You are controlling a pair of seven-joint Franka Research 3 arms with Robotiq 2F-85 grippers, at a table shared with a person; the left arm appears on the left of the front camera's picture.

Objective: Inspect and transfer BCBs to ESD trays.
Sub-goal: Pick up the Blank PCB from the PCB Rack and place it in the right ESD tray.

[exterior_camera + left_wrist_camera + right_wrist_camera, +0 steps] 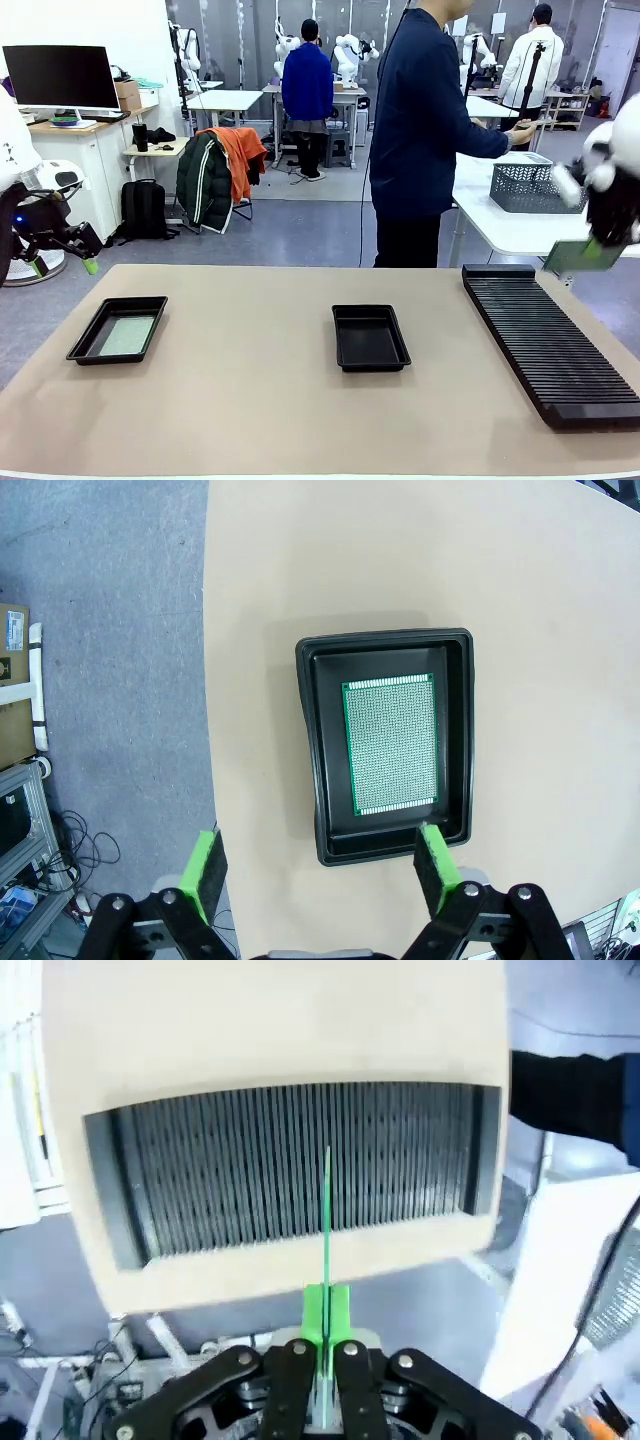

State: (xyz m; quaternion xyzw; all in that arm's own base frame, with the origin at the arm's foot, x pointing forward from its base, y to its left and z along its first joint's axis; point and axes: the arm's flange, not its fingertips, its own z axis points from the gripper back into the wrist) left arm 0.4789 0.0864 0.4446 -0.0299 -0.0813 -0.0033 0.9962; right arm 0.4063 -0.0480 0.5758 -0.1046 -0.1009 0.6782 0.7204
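My right gripper [597,247] pinches a BCB [574,258] at far right, above the rack [545,340]. I should carry it level to the empty centre tray [347,352]. My left gripper [320,865] hangs spread at mid-left.

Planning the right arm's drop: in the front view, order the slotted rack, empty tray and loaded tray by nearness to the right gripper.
From the right gripper:
1. The slotted rack, right side, just below it.
2. The empty tray, table middle.
3. The loaded tray, far left.
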